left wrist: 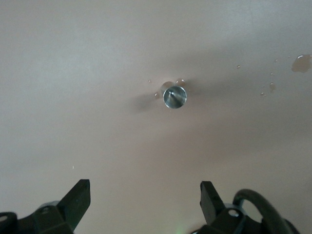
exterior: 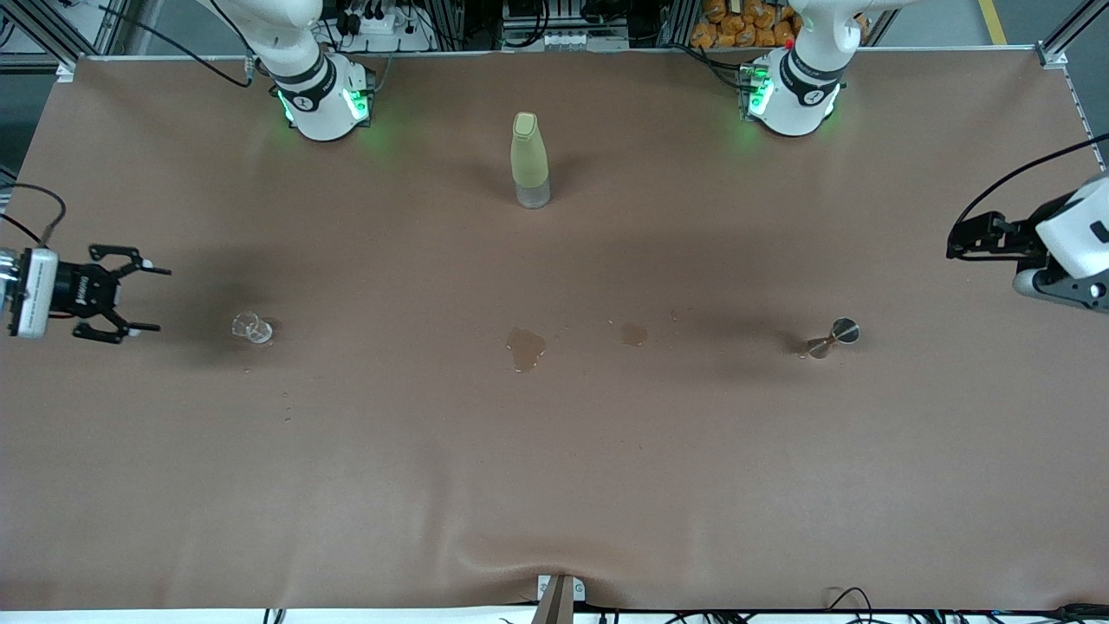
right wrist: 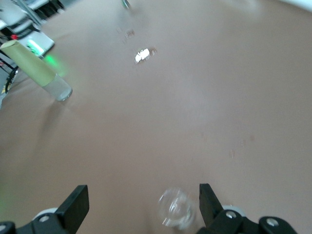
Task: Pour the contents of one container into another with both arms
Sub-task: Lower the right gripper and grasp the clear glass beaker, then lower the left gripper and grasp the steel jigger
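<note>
The left gripper [exterior: 957, 243] is partly cut off at the frame edge; the glass cup [right wrist: 174, 208] looks blurred, perhaps tipped.

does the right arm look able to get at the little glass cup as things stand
Probably yes. The right pincer is open and empty, hanging at the right arm's end of the table beside the clear glass cup. Only bare brown table cover lies between them; the bottle and puddles stand well off.

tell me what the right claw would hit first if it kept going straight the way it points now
Probably the clear glass cup. The right claw is open, empty and aimed along the table toward it, with nothing between them. Its height is unclear, so it might pass just above the rim.
</note>
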You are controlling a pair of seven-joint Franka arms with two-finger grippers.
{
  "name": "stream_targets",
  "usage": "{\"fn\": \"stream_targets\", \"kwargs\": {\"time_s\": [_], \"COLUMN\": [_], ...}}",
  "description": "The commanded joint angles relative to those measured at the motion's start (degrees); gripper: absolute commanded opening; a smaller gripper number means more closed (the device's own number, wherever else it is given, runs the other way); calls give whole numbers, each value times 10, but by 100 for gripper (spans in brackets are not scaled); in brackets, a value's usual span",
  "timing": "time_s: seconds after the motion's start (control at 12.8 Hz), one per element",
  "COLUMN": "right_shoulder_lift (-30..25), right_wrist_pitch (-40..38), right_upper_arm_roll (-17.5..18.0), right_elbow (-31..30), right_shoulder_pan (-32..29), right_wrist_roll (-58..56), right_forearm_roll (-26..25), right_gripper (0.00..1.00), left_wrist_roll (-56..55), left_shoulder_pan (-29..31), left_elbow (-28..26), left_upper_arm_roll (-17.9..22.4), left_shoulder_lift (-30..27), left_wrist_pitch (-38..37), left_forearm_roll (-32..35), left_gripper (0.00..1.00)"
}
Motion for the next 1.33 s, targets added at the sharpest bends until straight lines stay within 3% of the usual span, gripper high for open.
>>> {"fn": "stream_targets", "kwargs": {"time_s": [0.0,0.23,0.47,0.7,0.94,1.25], "right_shoulder_lift": [69,123,165,222,274,287], "right_wrist_pitch": [-21,-35,-37,-45,-78,-97], "right_upper_arm_roll": [7,8,8,9,13,14], "right_elbow": [11,14,24,40,73,73], "right_shoulder_pan": [-24,-55,-64,-65,-68,-70], "right_wrist_roll": [-67,-102,-155,-246,-255,-282], "right_forearm_roll": [58,112,129,180,182,182], "right_gripper": [100,100,100,100,100,100], "left_wrist_roll": [114,169,368,536,649,805], "left_shoulder_pan": [35,42,60,88,120,153], "left_elbow": [5,7,7,4,0,0], "left_upper_arm_roll": [-2,-3,-3,-3,-3,-4], "left_shoulder_lift": [14,45,76,105,137,186], "left_wrist_pitch": [8,8,8,6,-15,-25], "left_forearm_roll": [-70,-121,-175,-209,-244,-267], "left_gripper": [100,100,100,100,100,100]}}
